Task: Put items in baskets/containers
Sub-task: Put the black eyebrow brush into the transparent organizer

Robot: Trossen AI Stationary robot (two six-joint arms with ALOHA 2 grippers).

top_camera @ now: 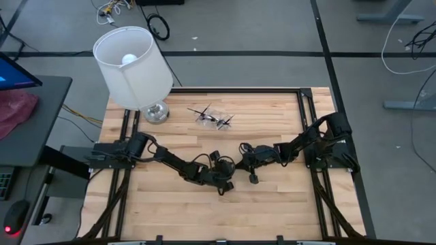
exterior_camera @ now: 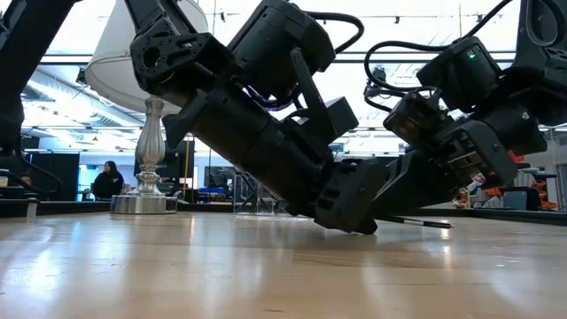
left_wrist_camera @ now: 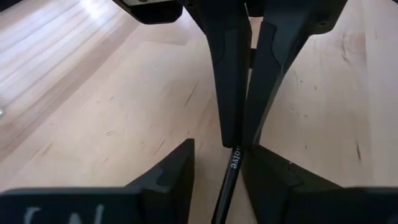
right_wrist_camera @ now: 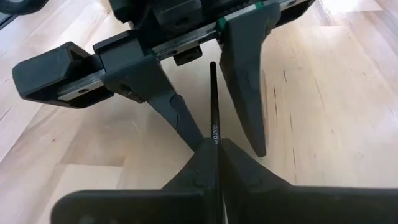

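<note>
Mid-tabletop handover: right gripper (right_wrist_camera: 214,149) jaws pinch a makeup brush (right_wrist_camera: 213,99); left gripper (right_wrist_camera: 214,93) jaws straddle it, open. Left should clamp before right releases. Clear container (top_camera: 212,117) sits near lamp (top_camera: 133,64).

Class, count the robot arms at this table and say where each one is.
2. Left arm from the table's left side, left gripper open around a brush mid-table; right arm from the right side, right gripper shut on that brush.
</note>
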